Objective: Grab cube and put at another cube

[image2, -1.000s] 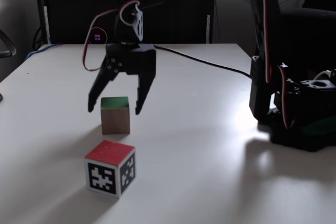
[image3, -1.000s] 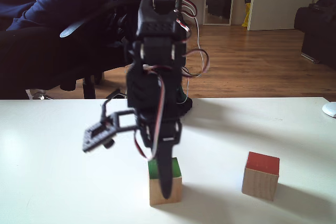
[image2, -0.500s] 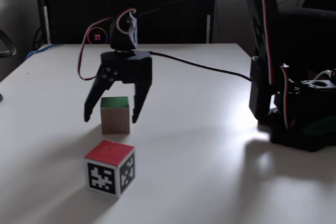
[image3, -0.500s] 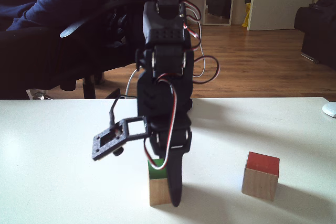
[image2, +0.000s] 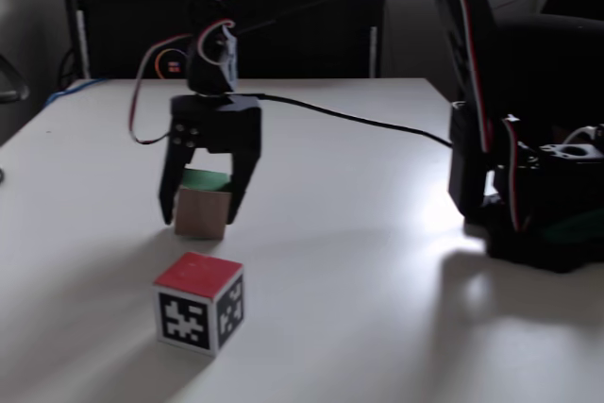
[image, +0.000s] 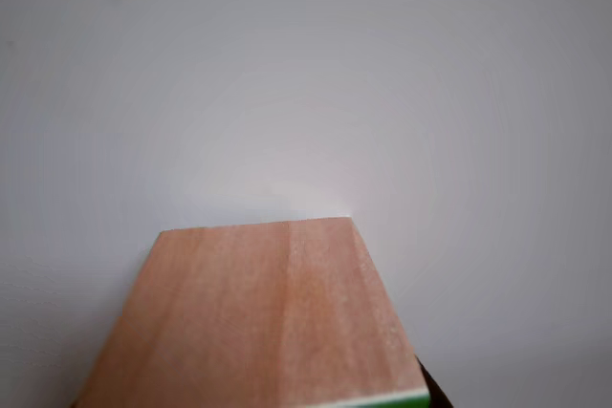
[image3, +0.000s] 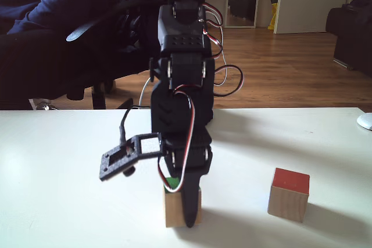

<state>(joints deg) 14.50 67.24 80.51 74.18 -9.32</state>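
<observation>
Other view: close over the cube (image: 258,317), wood face up near. A fixed view: gripper (image2: 199,215) closed on cube on the table (image2: 377,261), red-topped cube (image2: 199,303) just nearer the camera. Another fixed view: finger probably alongside, contact unclear.

bare table (image2: 377,271) between cubes, seemingly unobstructed

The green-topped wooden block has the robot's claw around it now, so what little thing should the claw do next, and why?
Probably lift the block. In a fixed view the gripper has one finger on each side of the wooden block, low beside it, with the jaws looking closed on it. The block sits on the table, and the red-topped block waits nearby.
</observation>
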